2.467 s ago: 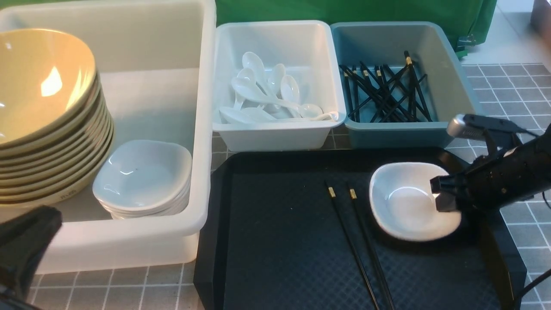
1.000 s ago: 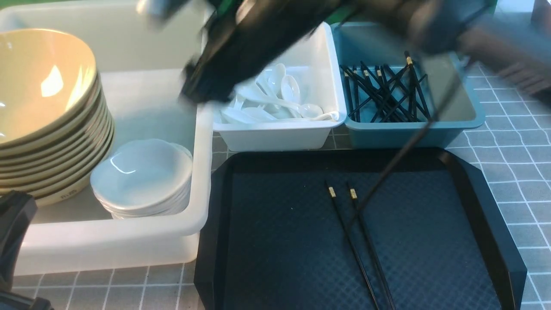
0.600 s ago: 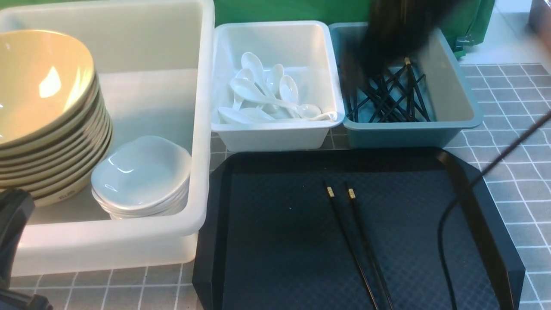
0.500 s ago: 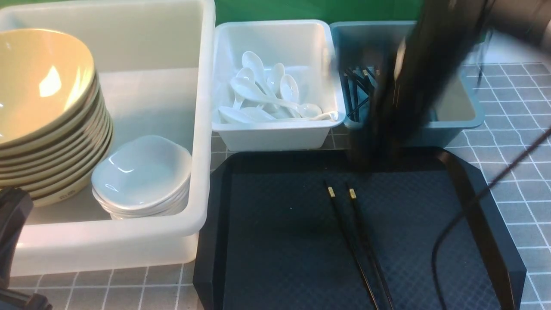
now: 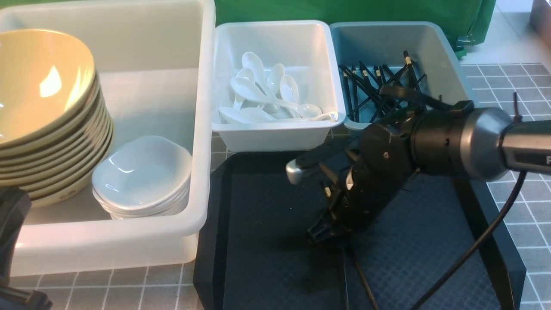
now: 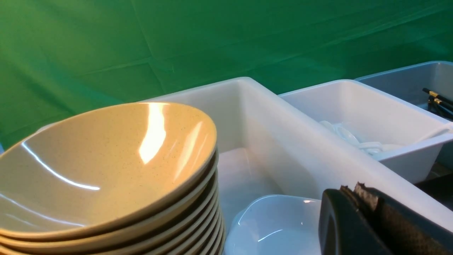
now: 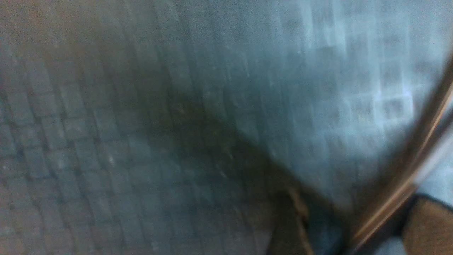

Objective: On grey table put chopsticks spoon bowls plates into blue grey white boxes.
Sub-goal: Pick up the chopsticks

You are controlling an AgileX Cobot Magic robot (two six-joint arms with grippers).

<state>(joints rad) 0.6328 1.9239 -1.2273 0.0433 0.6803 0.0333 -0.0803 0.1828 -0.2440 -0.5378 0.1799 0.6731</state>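
Right pincer [image 5: 321, 231] back down over tray [image 5: 258, 258]

On the grey tiled surface [image 5: 516, 86] stood my three boxes. In the big translucent tub [image 5: 107, 249], glossy beige bowls [image 5: 43, 107] sat nested in a tall, tilted stack, their mouths turned away from the tub's middle. A low stack of small white plates [image 5: 142, 176] sat just beside them. The white box [image 5: 275, 137] held a loose heap of white spoons [image 5: 262, 97]. Beside it, the blue-grey box [image 5: 443, 73] held black chopsticks [image 5: 374, 86] lying crisscrossed, with gold bands showing on some. Two more sticks lay on the black tray [image 5: 258, 258], mostly hidden under my right tool [image 5: 320, 232], so I saw only a thin black stretch of each.
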